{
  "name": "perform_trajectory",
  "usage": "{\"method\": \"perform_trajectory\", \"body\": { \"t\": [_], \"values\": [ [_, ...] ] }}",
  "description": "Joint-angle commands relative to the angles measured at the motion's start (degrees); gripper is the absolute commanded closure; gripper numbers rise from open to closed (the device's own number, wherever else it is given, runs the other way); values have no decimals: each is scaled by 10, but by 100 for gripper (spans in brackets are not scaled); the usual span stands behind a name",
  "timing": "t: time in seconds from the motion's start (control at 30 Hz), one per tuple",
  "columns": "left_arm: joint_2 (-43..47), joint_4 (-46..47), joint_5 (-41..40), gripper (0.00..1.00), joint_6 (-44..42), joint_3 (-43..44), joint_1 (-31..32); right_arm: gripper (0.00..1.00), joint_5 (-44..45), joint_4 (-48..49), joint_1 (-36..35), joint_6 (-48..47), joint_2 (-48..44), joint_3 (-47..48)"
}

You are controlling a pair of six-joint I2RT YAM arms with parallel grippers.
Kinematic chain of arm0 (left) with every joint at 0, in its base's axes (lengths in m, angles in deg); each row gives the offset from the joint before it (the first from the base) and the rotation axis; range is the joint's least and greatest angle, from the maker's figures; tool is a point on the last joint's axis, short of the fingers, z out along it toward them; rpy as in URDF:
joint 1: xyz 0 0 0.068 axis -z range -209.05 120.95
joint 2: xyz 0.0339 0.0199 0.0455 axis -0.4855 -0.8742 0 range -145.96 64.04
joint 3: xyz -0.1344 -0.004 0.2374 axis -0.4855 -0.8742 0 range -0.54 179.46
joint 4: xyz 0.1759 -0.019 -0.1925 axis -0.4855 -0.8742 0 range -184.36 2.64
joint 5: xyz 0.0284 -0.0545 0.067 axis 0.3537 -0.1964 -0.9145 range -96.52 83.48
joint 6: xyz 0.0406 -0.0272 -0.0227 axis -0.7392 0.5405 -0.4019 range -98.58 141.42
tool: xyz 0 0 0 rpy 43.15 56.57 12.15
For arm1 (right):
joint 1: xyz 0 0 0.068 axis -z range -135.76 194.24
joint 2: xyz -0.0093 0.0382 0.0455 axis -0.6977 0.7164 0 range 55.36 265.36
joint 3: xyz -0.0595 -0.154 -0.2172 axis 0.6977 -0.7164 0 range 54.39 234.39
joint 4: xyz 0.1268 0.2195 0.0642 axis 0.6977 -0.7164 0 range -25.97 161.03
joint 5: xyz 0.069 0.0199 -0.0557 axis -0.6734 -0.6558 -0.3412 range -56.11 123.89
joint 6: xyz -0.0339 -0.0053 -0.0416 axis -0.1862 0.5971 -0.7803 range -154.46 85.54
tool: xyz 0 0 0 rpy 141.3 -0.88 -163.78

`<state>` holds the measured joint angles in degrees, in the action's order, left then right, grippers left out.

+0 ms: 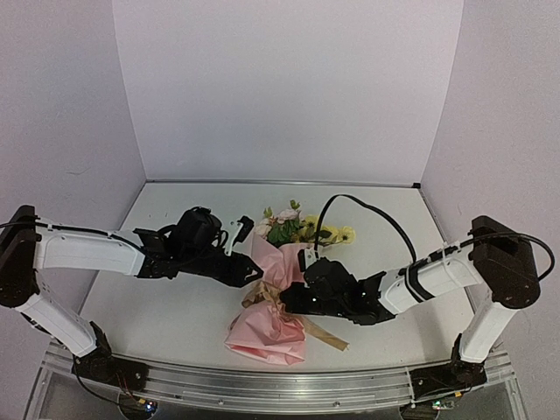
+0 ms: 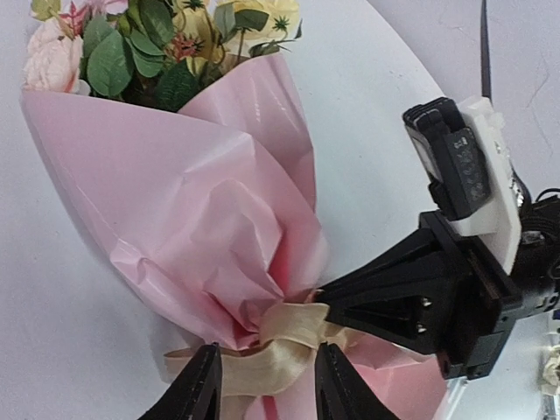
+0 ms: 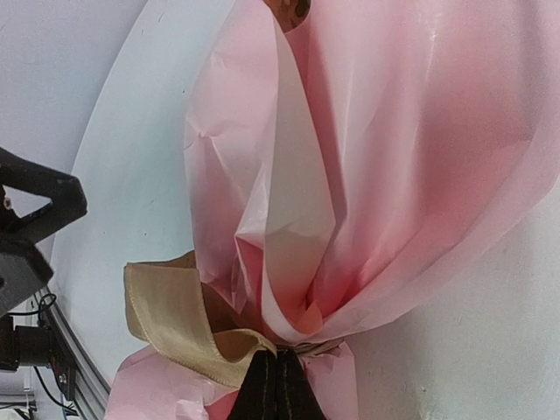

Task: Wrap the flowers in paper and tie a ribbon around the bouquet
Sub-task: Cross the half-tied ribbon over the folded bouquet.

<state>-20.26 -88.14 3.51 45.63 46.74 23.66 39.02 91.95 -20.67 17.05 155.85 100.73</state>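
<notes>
The bouquet lies mid-table: yellow and pink flowers [image 1: 293, 226] [image 2: 149, 44] stick out of a cone of pink paper [image 1: 273, 261] [image 2: 175, 201] [image 3: 367, 175]. The tan ribbon [image 1: 262, 294] [image 2: 293, 337] [image 3: 166, 315] is wound round the pinched waist of the paper, with a loose loop to one side. My left gripper [image 1: 252, 271] [image 2: 269, 367] is open, its fingers still short of the ribbon at the waist. From the other side my right gripper [image 1: 285, 297] [image 3: 278, 360] is shut, its tips pinching the ribbon where it crosses the waist.
The paper's lower end [image 1: 267, 337] spreads toward the metal rail [image 1: 262, 385] at the table's near edge. A ribbon tail [image 1: 328, 339] trails right under the right arm. A black cable [image 1: 367, 210] arcs above the right arm. Walls enclose the white table [image 1: 175, 306] on three sides.
</notes>
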Motion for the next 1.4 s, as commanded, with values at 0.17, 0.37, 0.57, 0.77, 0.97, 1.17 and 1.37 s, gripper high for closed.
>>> {"method": "perform_trajectory", "body": {
  "t": [0.17,0.37,0.57,0.77,0.97,1.17,1.37],
  "values": [
    [16,-28,115,61,86,22,24,100,54,5,-19,11,-26,7],
    [-28,5,109,56,123,17,35,100,68,31,-22,30,-38,-11],
    [-72,42,86,55,136,39,34,100,66,32,-25,32,-39,-9],
    [-91,66,76,55,155,45,32,100,61,33,-25,33,-37,-8],
    [-104,66,77,60,160,50,29,100,56,33,-26,35,-31,-5],
    [-121,36,61,65,158,56,26,100,56,33,-26,34,-32,-6],
    [-132,32,55,80,158,64,26,100,50,33,-26,29,-28,-3]
  ]
}}
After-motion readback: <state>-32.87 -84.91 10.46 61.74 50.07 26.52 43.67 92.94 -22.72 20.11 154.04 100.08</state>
